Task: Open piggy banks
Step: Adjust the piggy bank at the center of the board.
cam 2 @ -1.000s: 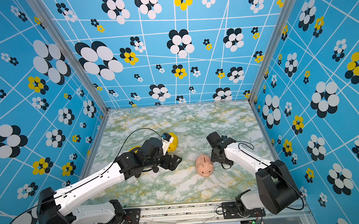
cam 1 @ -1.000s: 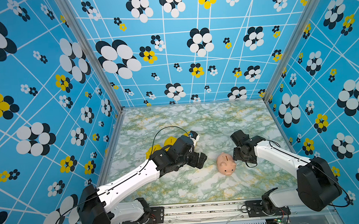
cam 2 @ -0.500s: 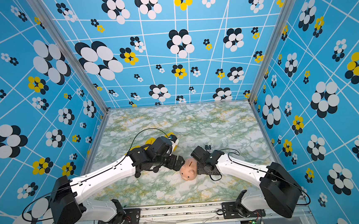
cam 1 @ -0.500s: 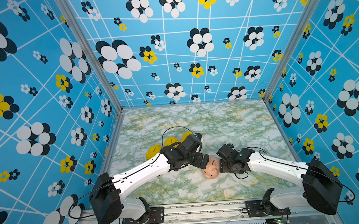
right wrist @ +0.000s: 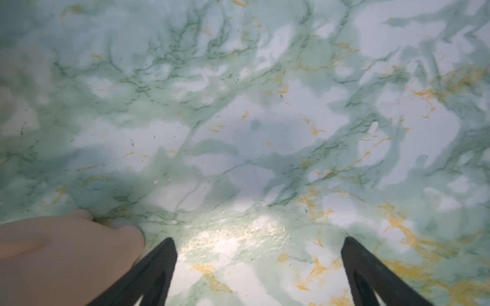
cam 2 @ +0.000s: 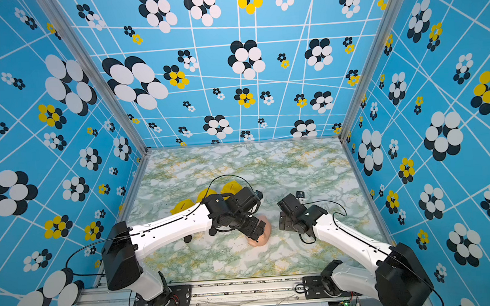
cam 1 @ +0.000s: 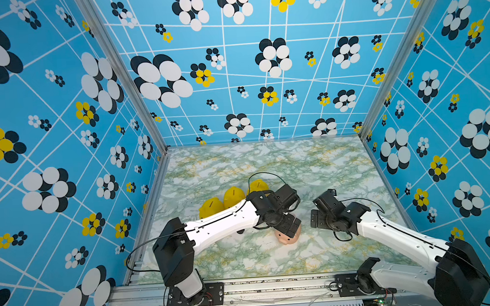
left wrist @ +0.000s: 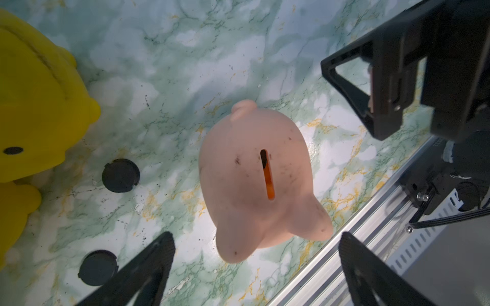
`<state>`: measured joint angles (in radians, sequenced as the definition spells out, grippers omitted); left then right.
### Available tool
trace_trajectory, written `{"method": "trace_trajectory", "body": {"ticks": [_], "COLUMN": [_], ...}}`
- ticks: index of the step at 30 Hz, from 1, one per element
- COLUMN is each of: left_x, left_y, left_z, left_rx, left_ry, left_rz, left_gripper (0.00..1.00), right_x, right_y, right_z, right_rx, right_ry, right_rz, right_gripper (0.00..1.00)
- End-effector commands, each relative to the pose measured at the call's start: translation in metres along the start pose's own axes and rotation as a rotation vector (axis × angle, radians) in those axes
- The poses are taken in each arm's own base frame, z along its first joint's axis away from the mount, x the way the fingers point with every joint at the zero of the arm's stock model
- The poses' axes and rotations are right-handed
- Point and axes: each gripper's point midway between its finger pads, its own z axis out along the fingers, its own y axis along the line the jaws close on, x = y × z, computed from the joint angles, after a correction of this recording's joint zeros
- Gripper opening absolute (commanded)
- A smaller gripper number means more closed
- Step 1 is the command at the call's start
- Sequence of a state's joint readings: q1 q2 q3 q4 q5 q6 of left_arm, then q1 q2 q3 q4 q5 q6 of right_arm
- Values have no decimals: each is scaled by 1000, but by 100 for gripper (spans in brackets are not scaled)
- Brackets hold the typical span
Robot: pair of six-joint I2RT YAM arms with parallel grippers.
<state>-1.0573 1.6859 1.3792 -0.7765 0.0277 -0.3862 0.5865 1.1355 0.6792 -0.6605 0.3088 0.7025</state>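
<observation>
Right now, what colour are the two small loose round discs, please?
The discs are black; left wrist view.

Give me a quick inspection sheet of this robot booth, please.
Surface: green-veined marble tabletop, few dark specks.
Job's things: pink piggy bank, slot up, near the front; three yellow piggy banks clustered behind the left arm.
Clutter: two loose black discs between pink and yellow banks.
Tools: left tool open above the pink bank, not gripping; right tool open over bare table beside it, empty.
Cables: black cable looping above the left arm; another by the right arm.
Surroundings: blue flower-print walls; metal rail along the front.
</observation>
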Motion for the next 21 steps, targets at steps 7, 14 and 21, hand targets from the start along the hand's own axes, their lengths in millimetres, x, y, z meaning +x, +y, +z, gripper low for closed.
{"method": "trace_trajectory", "body": {"ticks": [7, 14, 21], "left_x": [10, 17, 16], "left_y": [-8, -1, -1], "left_z": [14, 25, 33], "left_rx": [-147, -209, -226], "left_ry": [105, 163, 177], "left_rz": [-14, -51, -56], "left_gripper": [99, 99, 98], "right_x": [-11, -8, -15], "right_y": [-11, -10, -11], "right_z": [0, 3, -5], "right_rx": [-32, -55, -65], "right_ry": [-32, -44, -86], "right_rz": [-37, -43, -51], "right_gripper": [99, 99, 99]}}
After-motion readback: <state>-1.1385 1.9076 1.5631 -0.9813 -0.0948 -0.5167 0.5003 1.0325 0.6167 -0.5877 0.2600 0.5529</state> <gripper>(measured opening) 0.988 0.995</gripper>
